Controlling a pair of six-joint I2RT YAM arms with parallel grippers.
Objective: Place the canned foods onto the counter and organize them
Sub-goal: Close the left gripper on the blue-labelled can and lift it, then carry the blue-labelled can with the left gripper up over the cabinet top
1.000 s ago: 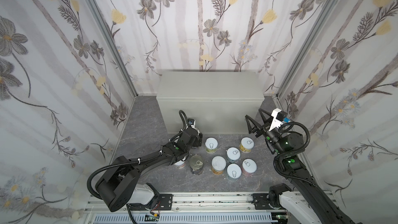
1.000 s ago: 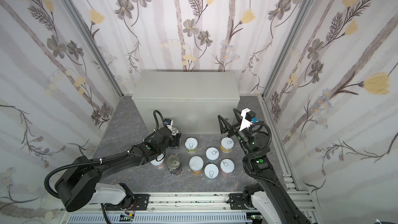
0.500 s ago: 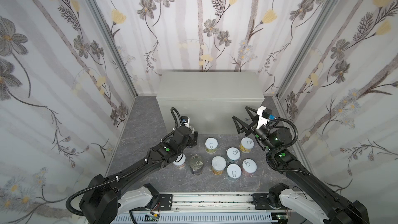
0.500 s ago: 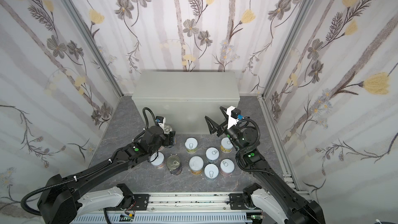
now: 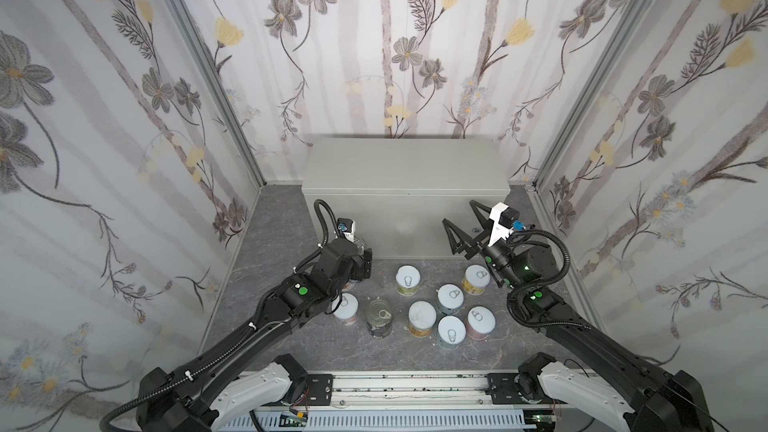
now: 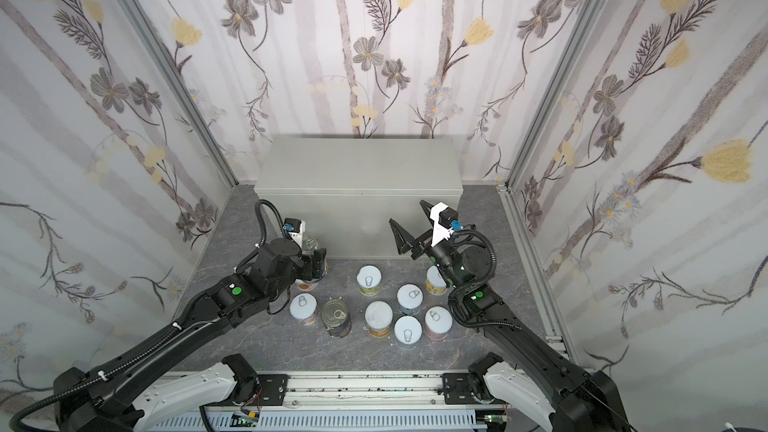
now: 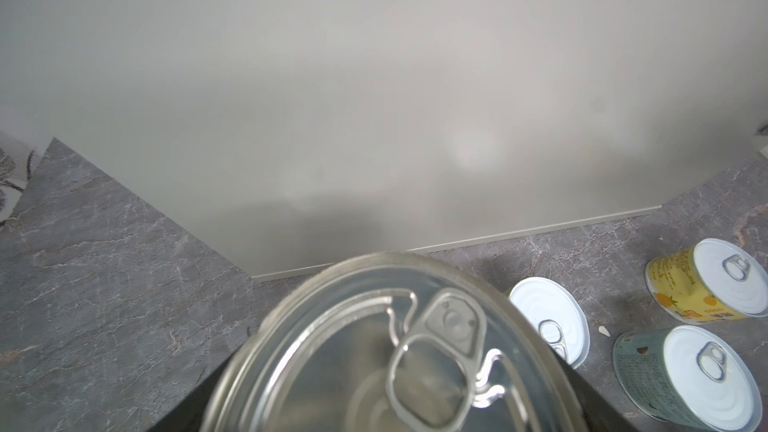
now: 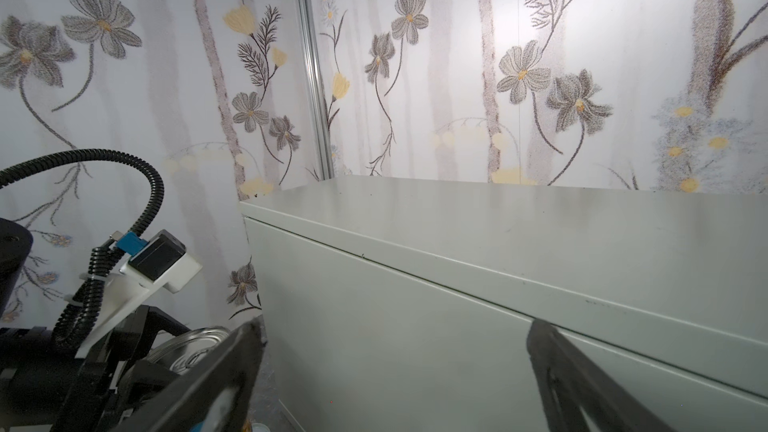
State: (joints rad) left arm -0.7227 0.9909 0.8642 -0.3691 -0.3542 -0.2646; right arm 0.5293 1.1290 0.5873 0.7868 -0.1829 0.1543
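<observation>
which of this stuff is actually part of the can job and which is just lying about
Part of the job:
grey counter
tall metal-lidded can in the left jaws
second tall can on the floor
short white-lidded cans on the floor

Just there:
white scrap on the floor
flowered walls
front rail

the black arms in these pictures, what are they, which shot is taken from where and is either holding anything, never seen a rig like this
They are two robot arms, each ending in a two-finger gripper. Two pictures look down from one overhead stereo camera; the other two are taken from each arm's wrist. The left gripper is shut on a tall metal-lidded can, whose lid shows at the bottom of the left wrist view. The right gripper is open and empty, in front of the grey cabinet, whose top is bare. On the dark marbled floor stand short white-lidded cans and another tall can.
</observation>
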